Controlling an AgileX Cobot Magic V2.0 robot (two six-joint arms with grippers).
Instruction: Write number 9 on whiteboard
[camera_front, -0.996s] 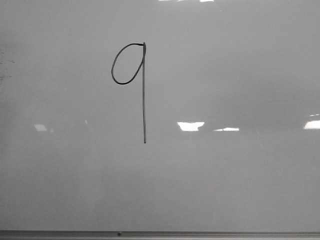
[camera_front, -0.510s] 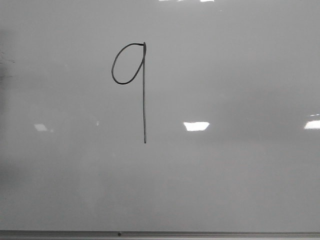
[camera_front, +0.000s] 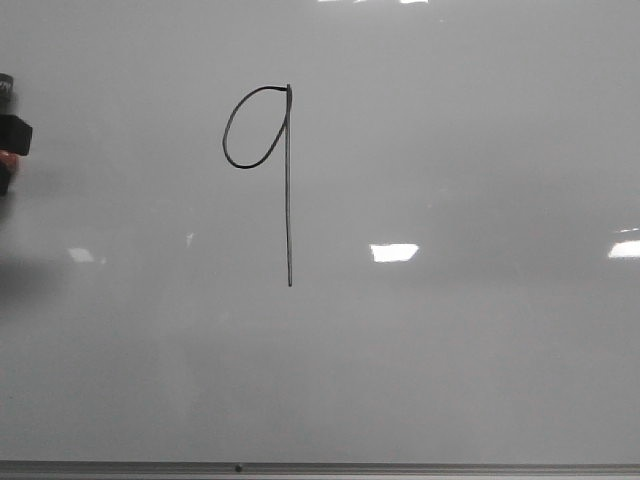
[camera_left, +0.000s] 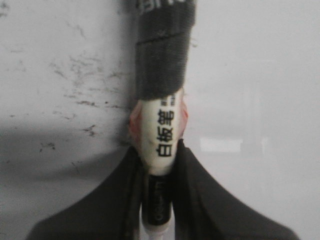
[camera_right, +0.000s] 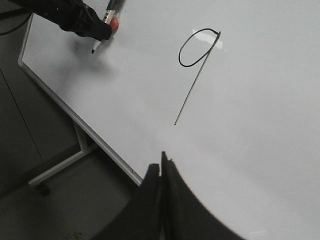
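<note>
Glossy pale whiteboard (camera_front: 450, 360) fills the front view, with the number 9 (camera_front: 270, 160) drawn on its upper middle.

The 9 is a thin black line: a small oval loop joined at its top to a long straight stem running down from it. Well to the left of the 9, at the board's left edge, my left gripper (camera_left: 159, 165) pinches a marker (camera_left: 162, 125) between its dark fingers (camera_left: 200, 200) (white barrel, black printed characters, a dark wrap further up). Seen from my right wrist, the marker's tip is close to the board, though I cannot tell whether it touches. My right gripper (camera_right: 161, 170) has its fingers pressed together with nothing between them.
</note>
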